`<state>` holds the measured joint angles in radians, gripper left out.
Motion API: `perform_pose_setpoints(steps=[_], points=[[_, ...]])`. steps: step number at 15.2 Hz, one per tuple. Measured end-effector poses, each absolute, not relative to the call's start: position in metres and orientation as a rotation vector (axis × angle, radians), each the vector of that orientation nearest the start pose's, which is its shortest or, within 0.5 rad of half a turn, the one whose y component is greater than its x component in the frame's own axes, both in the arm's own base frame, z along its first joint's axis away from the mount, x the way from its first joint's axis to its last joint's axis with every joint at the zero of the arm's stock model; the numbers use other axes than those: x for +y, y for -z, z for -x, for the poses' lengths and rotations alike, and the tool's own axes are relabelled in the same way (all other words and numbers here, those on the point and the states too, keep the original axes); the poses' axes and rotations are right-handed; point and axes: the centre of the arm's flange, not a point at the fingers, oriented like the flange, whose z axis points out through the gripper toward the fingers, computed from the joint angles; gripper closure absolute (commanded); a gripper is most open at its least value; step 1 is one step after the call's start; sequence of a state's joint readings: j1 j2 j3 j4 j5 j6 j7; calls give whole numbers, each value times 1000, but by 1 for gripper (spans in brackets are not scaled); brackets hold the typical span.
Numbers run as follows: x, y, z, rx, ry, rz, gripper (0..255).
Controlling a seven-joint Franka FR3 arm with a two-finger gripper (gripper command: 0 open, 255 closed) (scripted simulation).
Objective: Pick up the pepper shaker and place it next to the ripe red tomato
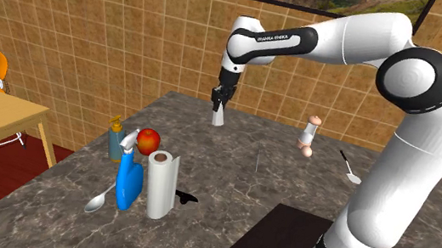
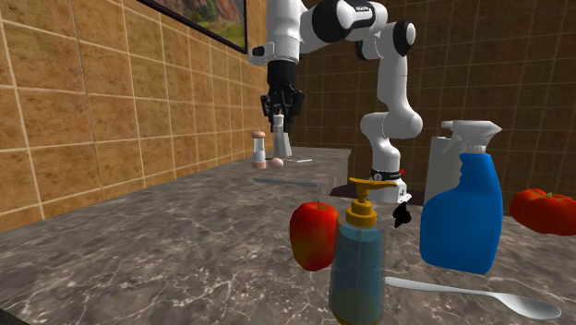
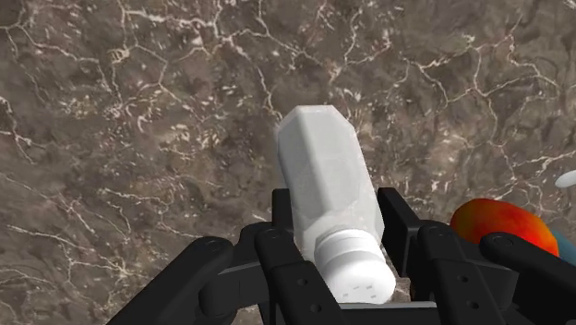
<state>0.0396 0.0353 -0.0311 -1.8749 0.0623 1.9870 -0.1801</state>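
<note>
The jaws are clamped on the white shaker [image 1: 218,116], one on each side just below its cap. The cap sits up between them and the base points down at the worktop [image 1: 231,171]. The shaker hangs in the air, clear of the marbled surface and well apart from the blue spray bottle [image 1: 127,178], on that bottle's side toward the tiled wall.

The tomato [image 2: 545,210] lies on the worktop near the spray bottle, to its right in the second exterior view and a little behind it, so shaker and tomato are far apart. A white roll [image 1: 161,185] stands upright just beside the spray bottle. A soap bottle [image 1: 115,141] stands near the spray bottle on its wall side, with a red apple [image 1: 148,140] close by. A spoon [image 1: 99,200] lies flat near the foot of the spray bottle, bowl turned away from it.

A grinder [image 1: 309,136] stands well apart from the spray bottle, out beyond the shaker near the wall.

In the wrist view a red-orange fruit [image 3: 498,222] shows past one jaw — apple or tomato, I cannot tell.
</note>
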Motion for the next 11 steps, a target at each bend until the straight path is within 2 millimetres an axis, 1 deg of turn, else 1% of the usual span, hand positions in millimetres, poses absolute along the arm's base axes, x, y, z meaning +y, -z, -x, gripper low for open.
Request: perform_pose_setpoints(steps=[6, 8, 11], points=[[9, -525, -579, -255, 126, 3078, 255], [23, -527, -574, -255, 126, 3078, 255], [58, -529, -555, -257, 125, 3078, 255]])
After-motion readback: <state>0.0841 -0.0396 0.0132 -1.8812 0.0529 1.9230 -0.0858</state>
